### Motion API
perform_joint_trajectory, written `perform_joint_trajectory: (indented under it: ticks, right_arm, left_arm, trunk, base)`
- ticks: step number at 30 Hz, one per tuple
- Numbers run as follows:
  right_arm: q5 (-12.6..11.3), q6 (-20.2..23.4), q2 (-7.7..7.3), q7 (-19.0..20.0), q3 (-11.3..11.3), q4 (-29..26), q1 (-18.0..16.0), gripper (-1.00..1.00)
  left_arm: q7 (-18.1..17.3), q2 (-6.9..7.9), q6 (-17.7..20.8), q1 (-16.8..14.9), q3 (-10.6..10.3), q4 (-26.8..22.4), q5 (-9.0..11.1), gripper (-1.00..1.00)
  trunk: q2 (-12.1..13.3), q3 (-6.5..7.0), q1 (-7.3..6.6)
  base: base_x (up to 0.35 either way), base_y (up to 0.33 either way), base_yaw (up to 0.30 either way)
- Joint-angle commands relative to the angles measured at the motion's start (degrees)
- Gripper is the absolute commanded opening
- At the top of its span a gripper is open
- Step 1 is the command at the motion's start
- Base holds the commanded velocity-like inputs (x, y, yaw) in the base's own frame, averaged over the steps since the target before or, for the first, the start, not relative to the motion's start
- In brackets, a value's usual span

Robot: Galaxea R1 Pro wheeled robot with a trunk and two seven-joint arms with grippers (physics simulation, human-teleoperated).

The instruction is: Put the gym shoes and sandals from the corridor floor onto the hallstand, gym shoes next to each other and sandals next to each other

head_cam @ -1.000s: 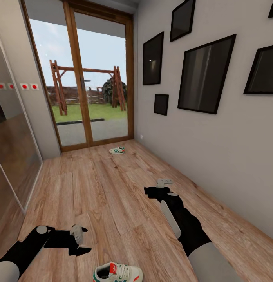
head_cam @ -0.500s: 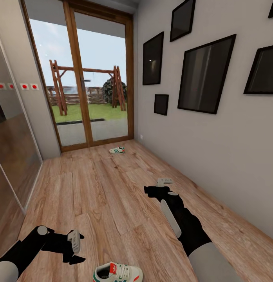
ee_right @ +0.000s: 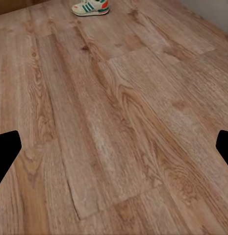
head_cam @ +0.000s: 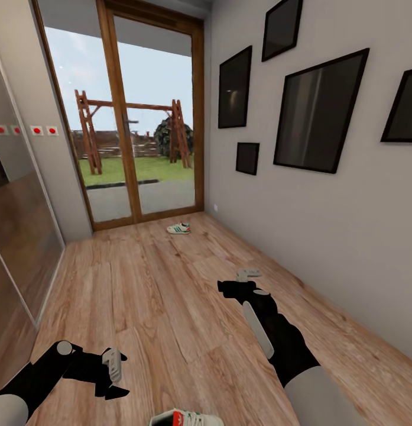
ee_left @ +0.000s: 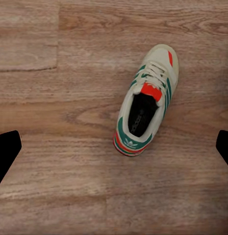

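One white gym shoe point(head_cam: 185, 419) with green stripes and an orange tongue label lies on the corridor floor point(head_cam: 158, 296) at the near edge of the head view. In the left wrist view this gym shoe point(ee_left: 145, 105) lies on its sole below the camera. My left gripper point(head_cam: 115, 376) hovers open just left of it, with dark fingertips point(ee_left: 6, 152) spread wide and nothing between them. The second gym shoe point(head_cam: 178, 228) rests far ahead by the glass door and is also in the right wrist view point(ee_right: 90, 7). My right gripper point(head_cam: 248, 278) is open over bare floor. The sandals and hallstand are out of view.
A wood-framed glass door point(head_cam: 152, 118) closes the far end of the corridor. A grey wall with black picture frames point(head_cam: 315, 112) runs along the right. A mirrored sliding panel point(head_cam: 16, 236) lines the left side.
My left gripper dropped slightly lower. The whole head view then shifted, so the near gym shoe slid toward the bottom edge. The right arm kept its place.
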Motion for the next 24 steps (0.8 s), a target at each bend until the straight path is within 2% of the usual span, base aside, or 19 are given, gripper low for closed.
perform_joint_trajectory:
  ticks: [1,7,13,19,24]
  right_arm:
    - [-0.6,0.2,-0.02,-0.5,0.1,-0.1,0.0,1.00]
    - [-0.6,0.2,-0.02,-0.5,0.1,-0.1,-0.1,1.00]
    - [-0.6,0.2,-0.02,-0.5,0.1,-0.1,0.0,1.00]
    - [-0.6,0.2,-0.02,-0.5,0.1,-0.1,0.0,1.00]
    - [-0.6,0.2,-0.02,-0.5,0.1,-0.1,-0.1,1.00]
  left_arm:
    - [0.0,0.04,-0.4,0.0,-0.1,-0.1,-0.2,1.00]
    - [0.0,0.04,-0.4,0.0,-0.2,-0.1,-0.2,1.00]
    - [0.0,-0.03,-0.4,0.0,-0.2,-0.1,-0.2,1.00]
    - [0.0,-0.03,-0.4,0.0,-0.2,-0.1,-0.2,1.00]
    - [0.0,-0.31,-0.3,0.0,-0.2,-0.1,-0.2,1.00]
  trunk:
    - [0.0,-0.06,-0.01]
    - [0.0,-0.06,-0.01]
    - [0.0,-0.06,-0.01]
    - [0.0,-0.06,-0.01]
    - [0.0,-0.06,-0.01]
  base:
    - [0.052,0.048,0.000]
    - [0.024,0.031,0.000]
    - [0.079,0.217,0.000]
    - [0.034,0.098,0.000]
    - [0.178,0.171,0.000]
